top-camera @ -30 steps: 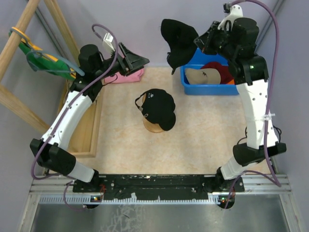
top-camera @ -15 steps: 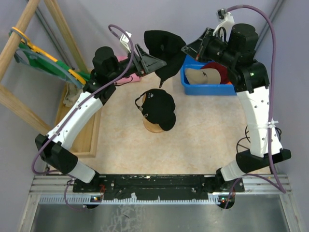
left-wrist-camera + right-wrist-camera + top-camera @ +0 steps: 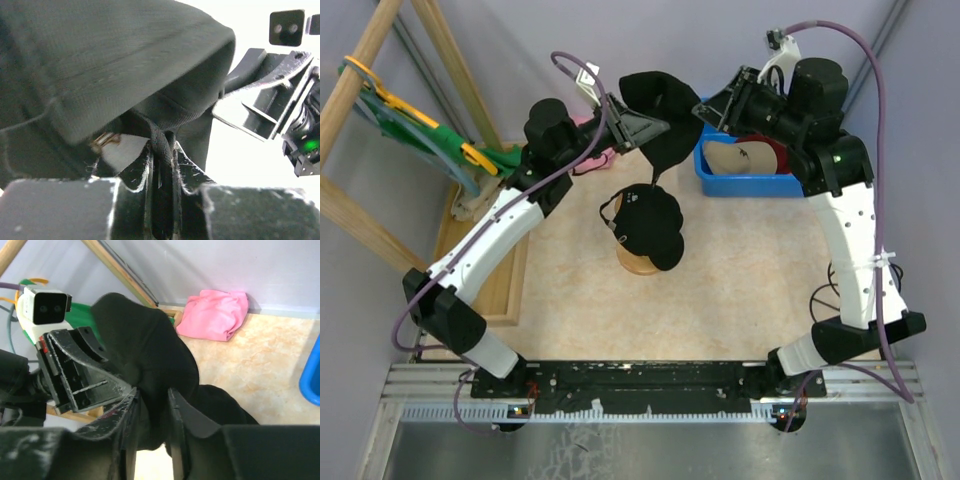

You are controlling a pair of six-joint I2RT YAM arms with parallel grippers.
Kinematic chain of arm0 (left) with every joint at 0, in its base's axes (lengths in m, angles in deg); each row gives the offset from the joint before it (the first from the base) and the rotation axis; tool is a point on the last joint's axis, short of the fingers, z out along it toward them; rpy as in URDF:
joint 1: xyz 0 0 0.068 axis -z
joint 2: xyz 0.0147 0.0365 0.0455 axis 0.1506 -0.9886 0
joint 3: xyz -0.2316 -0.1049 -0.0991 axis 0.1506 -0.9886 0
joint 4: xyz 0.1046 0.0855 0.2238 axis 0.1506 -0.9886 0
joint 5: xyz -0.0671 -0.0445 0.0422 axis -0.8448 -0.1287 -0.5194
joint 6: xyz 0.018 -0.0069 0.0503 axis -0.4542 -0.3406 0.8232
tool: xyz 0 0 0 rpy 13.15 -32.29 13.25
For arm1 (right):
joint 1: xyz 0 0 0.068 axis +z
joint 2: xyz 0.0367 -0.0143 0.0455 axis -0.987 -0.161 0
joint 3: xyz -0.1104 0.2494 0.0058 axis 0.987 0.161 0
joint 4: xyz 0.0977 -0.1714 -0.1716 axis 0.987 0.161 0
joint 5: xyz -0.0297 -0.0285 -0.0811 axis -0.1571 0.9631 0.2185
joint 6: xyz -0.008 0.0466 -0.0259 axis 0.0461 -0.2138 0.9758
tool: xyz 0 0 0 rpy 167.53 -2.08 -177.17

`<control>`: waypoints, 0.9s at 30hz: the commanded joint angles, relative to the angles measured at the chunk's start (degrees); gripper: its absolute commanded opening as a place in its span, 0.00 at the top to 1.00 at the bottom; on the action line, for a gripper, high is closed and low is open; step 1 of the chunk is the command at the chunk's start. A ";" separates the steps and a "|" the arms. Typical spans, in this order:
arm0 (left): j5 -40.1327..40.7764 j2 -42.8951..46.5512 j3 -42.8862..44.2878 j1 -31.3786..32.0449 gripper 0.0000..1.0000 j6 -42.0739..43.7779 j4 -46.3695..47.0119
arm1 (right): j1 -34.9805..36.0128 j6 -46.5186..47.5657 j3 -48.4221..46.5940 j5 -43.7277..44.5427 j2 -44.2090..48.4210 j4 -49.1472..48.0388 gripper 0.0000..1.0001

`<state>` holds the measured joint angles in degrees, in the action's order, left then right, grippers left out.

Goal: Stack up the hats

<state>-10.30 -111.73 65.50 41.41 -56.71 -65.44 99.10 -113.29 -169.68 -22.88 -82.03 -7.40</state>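
Black cap (image 3: 658, 100) hangs pinched in the left end effector (image 3: 162, 152).

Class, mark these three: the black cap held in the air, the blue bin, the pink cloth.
held black cap (image 3: 655, 100), top view, crown.
blue bin (image 3: 750, 185), top view, front wall.
pink cloth (image 3: 215, 315), right wrist view, middle fold.

black caps (image 3: 650, 225): 2 | tan cap (image 3: 735, 157): 1 | dark red hat (image 3: 772, 150): 1 | blue bin (image 3: 745, 186): 1 | pink cloth (image 3: 215, 315): 1 | wooden stand (image 3: 638, 264): 1 | green garment (image 3: 505, 158): 1
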 commanded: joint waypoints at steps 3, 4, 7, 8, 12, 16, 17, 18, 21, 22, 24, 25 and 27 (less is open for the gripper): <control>0.33 -3.17 6.48 -2.45 1.00 -2.43 13.34 | -0.61 0.45 1.93 1.13 2.65 -5.36 0.43; -0.59 -3.91 8.28 -3.19 1.00 -3.36 14.68 | -1.93 -0.49 3.89 0.52 3.65 -7.08 0.37; -2.95 -7.68 15.40 -4.83 1.00 -5.79 15.14 | -9.72 -9.23 16.95 -7.48 7.95 -18.36 0.30; -3.57 -8.98 17.68 -5.07 1.00 -6.72 15.01 | -13.83 -13.91 21.84 -11.04 9.52 -23.91 0.29; -4.84 -13.49 25.88 -5.71 1.00 -11.22 16.35 | -19.69 -34.33 38.90 -23.05 12.96 -50.95 0.29; -5.26 -18.55 34.75 -5.93 1.00 -14.64 16.67 | -19.73 -57.48 51.31 -24.89 13.34 -75.93 0.29; -5.36 -19.67 36.65 -5.90 1.00 -14.98 16.63 | -19.65 -64.07 54.19 -24.28 13.14 -82.31 0.29; -5.41 -20.58 38.01 -5.92 1.00 -15.19 16.69 | -19.42 -70.42 56.73 -23.40 12.93 -88.28 0.30; -4.57 -21.72 38.86 -5.94 1.00 -15.06 16.88 | -16.23 -84.94 63.13 -19.16 13.98 -97.09 0.31; -4.32 -21.86 38.80 -5.90 1.00 -15.05 16.86 | -14.42 -87.84 64.60 -17.72 14.43 -99.00 0.31; -4.43 -22.50 38.90 -5.91 1.00 -15.43 17.42 | -9.86 -92.57 68.13 -13.13 15.52 -100.78 0.30; -4.39 -22.58 38.87 -5.94 1.00 -15.67 17.52 | -7.81 -94.23 69.33 -11.35 15.64 -101.36 0.30; -4.08 -22.71 38.80 -5.86 1.00 -15.89 17.70 | -3.65 -97.06 71.35 -7.91 15.09 -103.30 0.30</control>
<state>-14.54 -133.96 102.64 35.54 -71.16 -50.66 88.74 -193.44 -100.80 -37.91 -69.35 -96.62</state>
